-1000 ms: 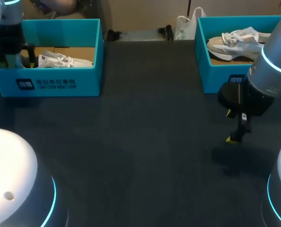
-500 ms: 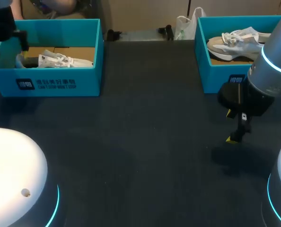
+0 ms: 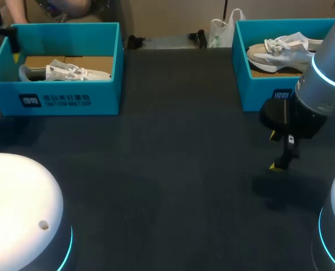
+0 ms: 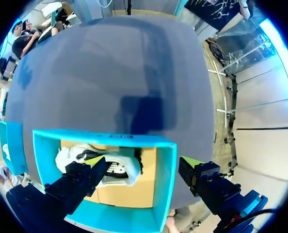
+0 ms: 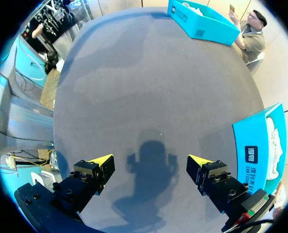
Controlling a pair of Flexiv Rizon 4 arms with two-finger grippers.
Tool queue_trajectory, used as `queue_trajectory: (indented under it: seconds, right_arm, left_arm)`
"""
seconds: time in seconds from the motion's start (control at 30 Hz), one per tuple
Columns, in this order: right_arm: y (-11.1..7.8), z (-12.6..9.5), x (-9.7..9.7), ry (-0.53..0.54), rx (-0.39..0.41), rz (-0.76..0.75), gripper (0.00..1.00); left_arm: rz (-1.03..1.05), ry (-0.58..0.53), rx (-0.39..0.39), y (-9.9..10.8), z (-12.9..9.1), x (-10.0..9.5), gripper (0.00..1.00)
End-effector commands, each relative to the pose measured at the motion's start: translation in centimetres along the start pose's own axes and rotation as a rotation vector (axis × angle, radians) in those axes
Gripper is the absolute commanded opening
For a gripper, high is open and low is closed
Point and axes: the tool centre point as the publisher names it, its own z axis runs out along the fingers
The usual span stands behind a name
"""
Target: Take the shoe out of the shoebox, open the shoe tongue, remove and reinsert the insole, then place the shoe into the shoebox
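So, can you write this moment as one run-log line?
left gripper: open, above left shoebox | shoe: inside it, not grasped | right gripper: open, over table | stage: shoe not yet out

Counting two teal boxes on one dark table (image 3: 173, 169) from the head view: the ten o'clock shoebox (image 3: 71, 100) and the two o'clock shoebox (image 3: 256, 93). Counting two pale shoes, one lying in each box: the left shoe (image 3: 66, 71) and the right shoe (image 3: 280, 49). Counting two grippers, the left gripper (image 4: 143, 161) and the right gripper (image 5: 150, 160), each showing two yellow-tipped fingers, making four in all.
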Motion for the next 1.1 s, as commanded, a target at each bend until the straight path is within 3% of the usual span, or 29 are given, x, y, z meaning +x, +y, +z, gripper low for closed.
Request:
queue_trajectory:
  seconds: [0.03,0.1,0.13,0.3,0.37,0.47,0.6,0.7,1.1]
  right_arm:
    - [0.0,0.1,0.1,-0.003,0.001,0.0,1.0]
    - [0.0,0.1,0.1,-0.003,0.001,0.0,1.0]
    - [0.0,-0.4,-0.8,-0.017,0.008,0.023,1.0]
    - [0.4,-3.8,-7.3,-0.023,0.117,0.357,1.0]
    - [0.5,-5.6,-9.2,-0.045,0.106,0.476,1.0]
    - [0.5,-7.3,-12.0,-0.05,0.192,0.597,1.0]
    - [0.4,-8.7,-16.0,-0.066,0.094,0.616,1.0]
    - [-0.1,-9.0,-19.5,-0.048,0.116,0.656,1.0]
    - [-0.1,-9.0,-19.5,-0.048,0.116,0.656,1.0]
  left_arm:
    - [0.002,-0.003,-0.004,-0.3,-0.3,0.3,1.0]
    - [0.002,-0.003,-0.004,-0.3,-0.3,0.3,1.0]
    - [0.002,-0.003,-0.004,-0.3,-0.3,0.3,1.0]
    - [0.002,-0.003,-0.004,-0.3,-0.3,0.3,1.0]
    - [0.002,-0.003,-0.004,-0.3,-0.3,0.3,1.0]
    - [0.002,-0.003,-0.004,-0.3,-0.3,0.3,1.0]
    - [0.002,-0.003,-0.004,-0.3,-0.3,0.3,1.0]
    - [0.002,-0.003,-0.004,-0.3,-0.3,0.3,1.0]
    - [0.002,-0.003,-0.004,-0.3,-0.3,0.3,1.0]
